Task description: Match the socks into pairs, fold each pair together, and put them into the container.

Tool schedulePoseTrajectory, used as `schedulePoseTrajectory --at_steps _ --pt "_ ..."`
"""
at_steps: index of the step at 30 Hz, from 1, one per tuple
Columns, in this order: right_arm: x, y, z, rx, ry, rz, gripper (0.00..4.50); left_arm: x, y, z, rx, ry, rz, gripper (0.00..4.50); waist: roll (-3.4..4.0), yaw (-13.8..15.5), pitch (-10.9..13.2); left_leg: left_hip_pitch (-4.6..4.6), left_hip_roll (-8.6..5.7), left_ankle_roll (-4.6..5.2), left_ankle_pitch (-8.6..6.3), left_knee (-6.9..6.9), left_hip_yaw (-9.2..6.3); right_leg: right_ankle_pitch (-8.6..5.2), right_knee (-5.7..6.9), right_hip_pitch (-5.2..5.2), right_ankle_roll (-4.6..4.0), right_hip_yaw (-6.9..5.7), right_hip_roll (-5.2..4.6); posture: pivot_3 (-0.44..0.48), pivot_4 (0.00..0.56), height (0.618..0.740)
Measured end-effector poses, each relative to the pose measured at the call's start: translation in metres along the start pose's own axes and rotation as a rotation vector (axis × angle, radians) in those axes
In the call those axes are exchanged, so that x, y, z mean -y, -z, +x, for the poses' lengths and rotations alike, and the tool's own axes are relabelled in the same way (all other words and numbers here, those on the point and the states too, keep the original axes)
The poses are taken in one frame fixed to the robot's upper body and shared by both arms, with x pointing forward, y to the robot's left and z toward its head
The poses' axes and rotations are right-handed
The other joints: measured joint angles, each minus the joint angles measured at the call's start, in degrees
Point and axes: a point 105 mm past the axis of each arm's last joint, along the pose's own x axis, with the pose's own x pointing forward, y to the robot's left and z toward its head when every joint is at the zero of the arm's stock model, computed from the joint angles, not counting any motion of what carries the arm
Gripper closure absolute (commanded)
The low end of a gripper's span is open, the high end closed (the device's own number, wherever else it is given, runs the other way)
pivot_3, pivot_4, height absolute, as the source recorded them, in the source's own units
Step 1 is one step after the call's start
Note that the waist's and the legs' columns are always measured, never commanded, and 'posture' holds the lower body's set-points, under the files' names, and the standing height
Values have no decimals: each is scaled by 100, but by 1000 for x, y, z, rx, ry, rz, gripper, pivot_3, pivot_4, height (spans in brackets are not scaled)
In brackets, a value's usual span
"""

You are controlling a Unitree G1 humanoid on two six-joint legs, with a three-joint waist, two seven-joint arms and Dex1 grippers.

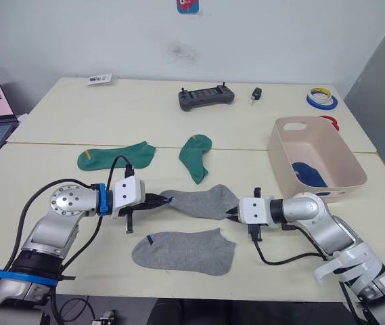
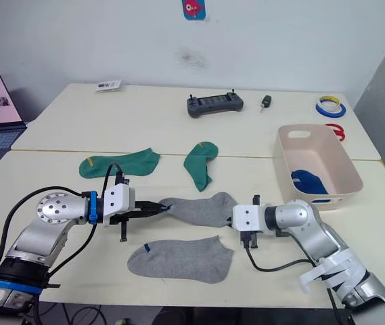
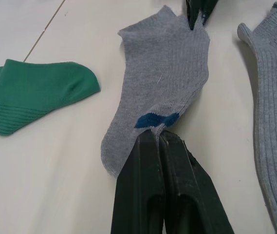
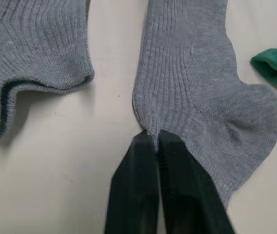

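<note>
Near the front edge of the table (image 1: 57,179), both arms work on one grey sock (image 1: 202,202). The left gripper (image 1: 166,200) has its fingers pressed together on the end that carries the small blue mark, and the right gripper (image 1: 232,213) pinches the opposite end, so this sock is stretched between them just above or on the surface; I cannot tell which. The second grey sock (image 1: 184,251) lies flat, closer to the front edge and just beside the held one, not touching it in the wrist views.

Toward the right edge stands the pink container (image 1: 344,157), and something royal blue (image 1: 308,173) lies in its bottom. It looks like the blue socks, though whether both are there and folded together cannot be made out.

Further back, toward the middle of the table, the two green socks are well apart from each other: one green sock with a yellow stripe (image 1: 116,156) lies toward the left, the other green sock (image 1: 196,156) sits near the centre.

By my reading, the blue pair is done, the grey pair is in hand but not yet stacked or folded, and the green pair is untouched. Roughly a third of the job looks finished.
</note>
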Motion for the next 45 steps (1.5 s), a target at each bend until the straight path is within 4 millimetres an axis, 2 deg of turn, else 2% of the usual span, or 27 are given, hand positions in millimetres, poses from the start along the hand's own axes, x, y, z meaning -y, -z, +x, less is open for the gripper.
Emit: schedulePoseTrajectory --at_steps 9,13,15,20,23,27,31,35,41,45 --pt "3 -1 -5 32 -6 149 4485 4 0 -5 -10 11 -25 4500 0 5 0 -5 0 0 0 0 -3 0 0 -3 0 -1 -1 0 150 740" --pt "9 -17 -20 103 12 242 4485 4 -11 -14 -6 24 -110 4500 0 -5 0 -5 3 0 0 -4 -6 0 1 -5 0 0 0 0 150 740" --pt "8 -29 -31 149 -2 304 4485 10 -17 -20 -2 54 -197 4500 1 -7 0 -4 4 1 0 -4 -7 0 1 -3 -1 0 0 0 150 740" --pt "-10 -50 -58 193 -158 531 4485 31 -33 -33 6 165 -451 4500 1 -7 1 -3 3 1 -1 -3 -11 -1 -2 1 0 1 -1 0 150 740" --pt "-7 -59 -65 209 -209 622 4485 40 -40 -36 23 225 -632 4500 1 -9 1 4 4 3 -1 -5 -11 -1 0 2 0 0 1 0 150 740" --pt "3 -52 -58 190 -196 754 4485 40 -29 -32 21 199 -855 4500 1 -12 1 -2 3 4 -2 -5 -11 -1 -1 -3 1 0 4 0 150 740" --pt "11 -40 -34 158 -195 861 4485 27 -16 -20 47 123 -997 4500 1 -11 1 -6 1 4 -2 0 -7 -1 4 -10 0 1 4 0 150 740" --pt "26 -25 -11 93 -137 892 4485 7 -7 -10 66 42 -1073 4500 0 -13 1 -10 1 3 -2 1 -6 -1 4 -17 0 1 3 0 150 740" --pt "47 -10 2 41 -38 864 4485 -9 9 -6 23 -36 -1111 4500 1 -14 1 -13 1 2 -1 0 -4 0 4 -21 0 0 2 0 150 740" --pt "58 -9 3 51 28 806 3411 -13 21 -3 -16 -67 -1123 4500 1 -14 1 -13 1 2 -1 0 -3 0 4 -21 0 1 1 0 150 740"
